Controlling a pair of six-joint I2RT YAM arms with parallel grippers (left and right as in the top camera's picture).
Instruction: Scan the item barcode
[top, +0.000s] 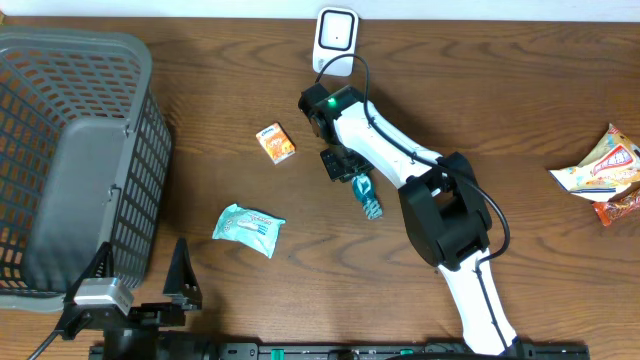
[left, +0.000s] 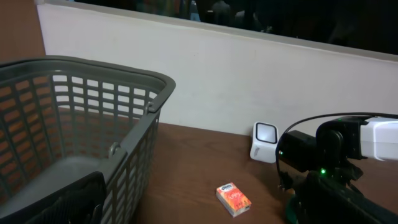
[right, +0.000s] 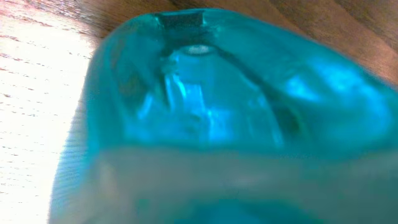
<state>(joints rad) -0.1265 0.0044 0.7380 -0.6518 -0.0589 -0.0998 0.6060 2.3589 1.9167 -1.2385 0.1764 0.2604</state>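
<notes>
The item is a small teal bottle (top: 367, 195), lying on or just above the wooden table at centre. My right gripper (top: 343, 166) is part open at its upper end. In the right wrist view the teal bottle (right: 211, 118) fills almost the whole picture and hides the jaws. The white barcode scanner (top: 337, 40) stands at the table's far edge, just beyond the right arm's wrist. It also shows in the left wrist view as the scanner (left: 263, 142). My left gripper (top: 140, 275) rests open at the near left, beside the basket, holding nothing.
A large grey basket (top: 130, 60) fills the left side. An orange box (top: 276, 143) lies left of the right gripper, and a pale teal pouch (top: 248, 227) lies nearer the front. A snack bag (top: 605, 172) sits at the far right edge.
</notes>
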